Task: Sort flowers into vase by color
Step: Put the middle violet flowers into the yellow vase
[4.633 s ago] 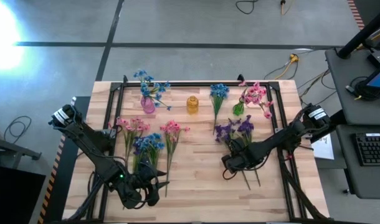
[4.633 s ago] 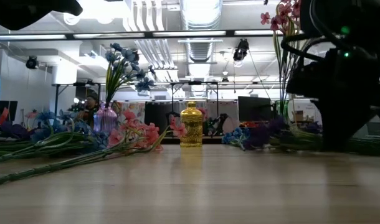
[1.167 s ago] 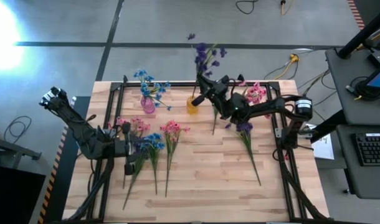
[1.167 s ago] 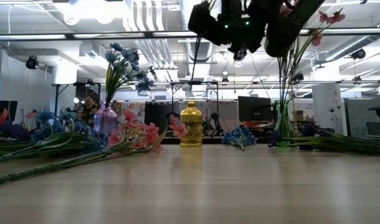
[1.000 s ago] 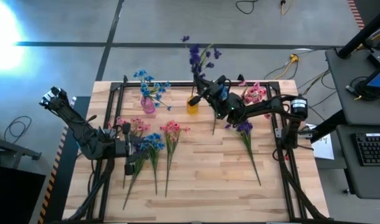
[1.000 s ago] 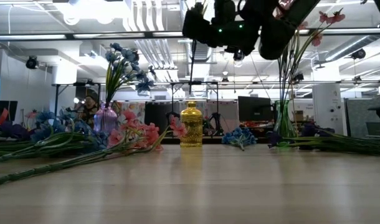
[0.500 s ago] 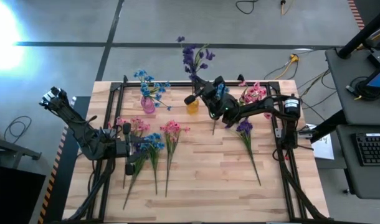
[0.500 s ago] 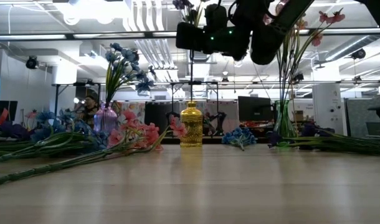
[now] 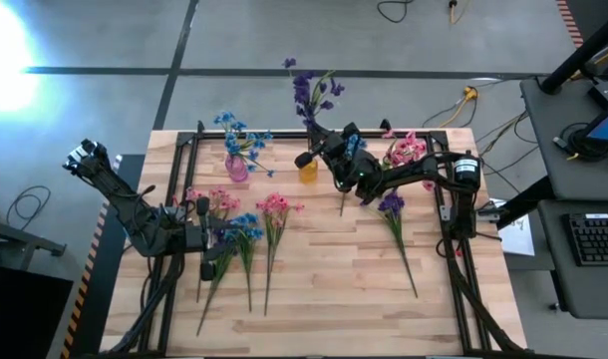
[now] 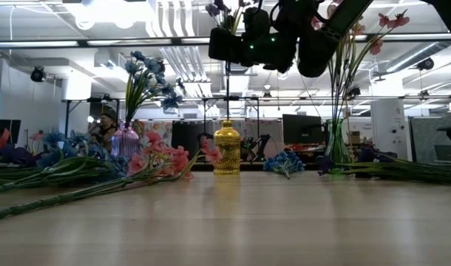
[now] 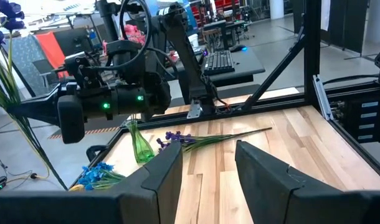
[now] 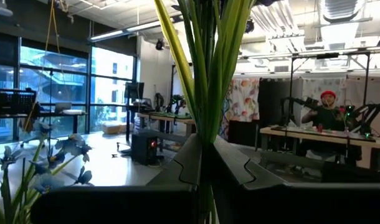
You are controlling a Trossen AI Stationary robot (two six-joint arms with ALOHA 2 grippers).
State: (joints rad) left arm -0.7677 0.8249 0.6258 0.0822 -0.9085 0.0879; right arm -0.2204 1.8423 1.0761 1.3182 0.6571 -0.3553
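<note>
The table (image 9: 324, 299) carries three vases. The right gripper (image 9: 317, 152) hangs above the yellow vase (image 9: 308, 169), clamped on a purple sprig (image 9: 306, 92) held upright, stem pointing down at the vase. The left gripper (image 9: 212, 263) waits with fingers apart over the blue flowers (image 9: 240, 229).

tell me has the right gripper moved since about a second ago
Yes. The right gripper, shut on the purple flower, has shifted left in the high view, over the yellow vase.
</note>
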